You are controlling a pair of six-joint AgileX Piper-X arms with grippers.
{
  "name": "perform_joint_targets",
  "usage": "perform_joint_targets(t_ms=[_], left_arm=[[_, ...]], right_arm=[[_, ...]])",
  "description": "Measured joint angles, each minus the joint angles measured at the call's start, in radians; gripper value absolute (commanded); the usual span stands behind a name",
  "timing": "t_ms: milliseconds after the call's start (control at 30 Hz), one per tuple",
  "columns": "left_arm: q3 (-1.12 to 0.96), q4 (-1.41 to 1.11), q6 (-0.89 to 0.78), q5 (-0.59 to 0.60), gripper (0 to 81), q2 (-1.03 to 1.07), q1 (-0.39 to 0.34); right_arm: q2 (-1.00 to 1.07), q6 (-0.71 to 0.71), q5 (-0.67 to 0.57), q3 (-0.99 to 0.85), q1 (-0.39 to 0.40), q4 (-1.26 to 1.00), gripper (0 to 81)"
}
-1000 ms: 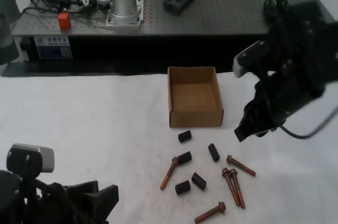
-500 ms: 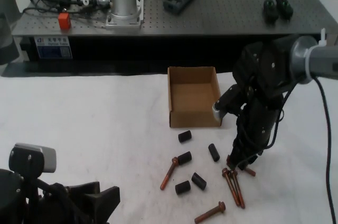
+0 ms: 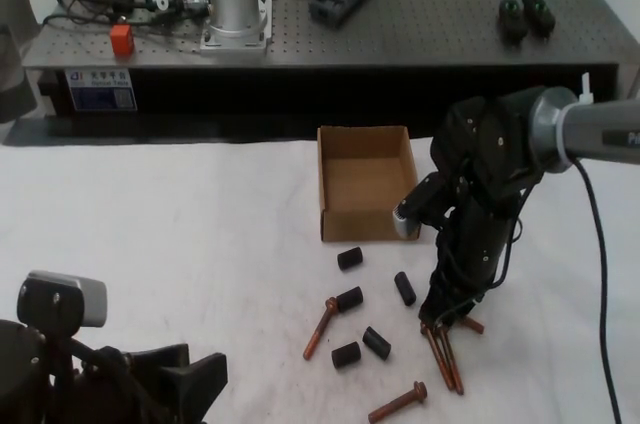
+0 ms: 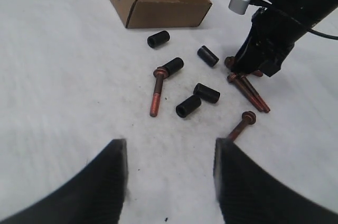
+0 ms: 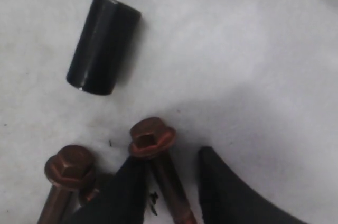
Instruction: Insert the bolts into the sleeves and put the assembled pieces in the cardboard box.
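Two grippers: left gripper (image 4: 170, 179) is held wide open, low at near left; right gripper (image 5: 171, 200) is set narrowly astride a bolt (image 5: 152, 138), near a sleeve (image 5: 103, 44), not yet clamped.
Box (image 3: 368, 224): placed just beyond the scattered parts.
Risk: the next bolt (image 5: 69, 167), just beside, may be caught or pushed; a one-sided pinch may swivel the shank.
Hidden: contact cannot be told.
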Motion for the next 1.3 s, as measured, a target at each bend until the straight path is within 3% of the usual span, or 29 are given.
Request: perform_joint_targets(t_ms=[100,400,600,767,933,1300], left_arm=[[-0.004,0.000,0.009,0.018,37.4,0.030,0.000],[-0.151,0.007,0.068,0.103,37.4,0.296,0.000],[-0.333,0.043,0.119,0.107,37.4,0.509,-0.015],[-0.520,0.143,0.178,0.107,37.4,0.726,-0.054],[-0.767,0.289,0.239,0.095,37.3,0.941,-0.090],[-1.189,0.733,0.676,0.027,36.6,1.294,-0.177]], right_arm=[[0.004,-0.001,0.000,-0.005,0.000,0.000,0.7],[-0.031,0.066,-0.043,0.002,-0.033,-0.022,0.4],[-0.367,0.200,-0.177,0.057,-0.132,-0.048,0.4],[-0.681,0.246,-0.186,0.278,-0.199,-0.046,0.4],[-0.796,0.267,-0.190,0.367,-0.212,-0.043,0.4],[-0.864,0.280,-0.194,0.474,-0.218,-0.041,0.4]])
